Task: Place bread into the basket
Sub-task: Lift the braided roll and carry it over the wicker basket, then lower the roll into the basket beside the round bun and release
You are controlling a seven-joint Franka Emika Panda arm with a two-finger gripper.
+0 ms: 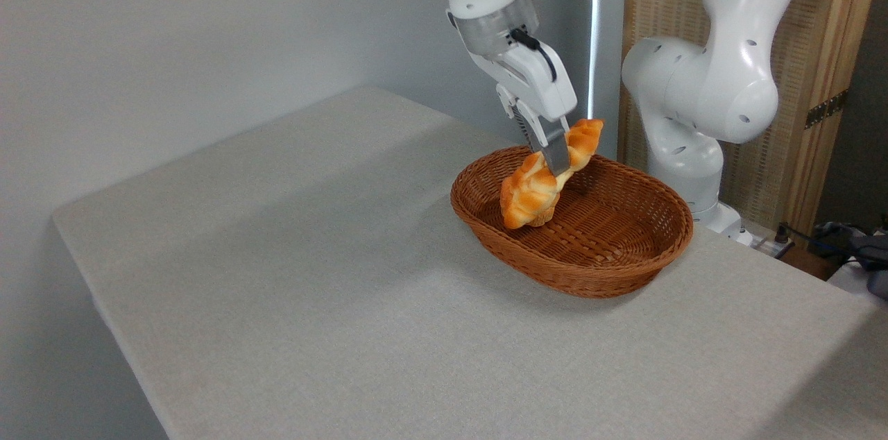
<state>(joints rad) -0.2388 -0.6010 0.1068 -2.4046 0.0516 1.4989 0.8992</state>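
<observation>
Bread (pixel 533 191) hangs tilted in the gripper (pixel 555 164), which is clenched on it near the loaf's middle; one pointed end rises up and to the right of the fingers, the other droops down and to the left of them. It is in the air over the basket (pixel 610 280), its low end close to the woven floor below the gripper, though whether it touches cannot be told from this view. A bit of something bun-coloured peeks out just under the low end, mostly hidden behind the loaf. To do the step well, the hand should come down a little more so the low end rests on the floor, and tilt so the loaf lies flatter along the basket's long way. Then the fingers should part slowly and lift straight up, so that the raised end settles inside the rim behind the gripper, not across it. Letting go from this height and slant risks the loaf tipping onto the rim.
</observation>
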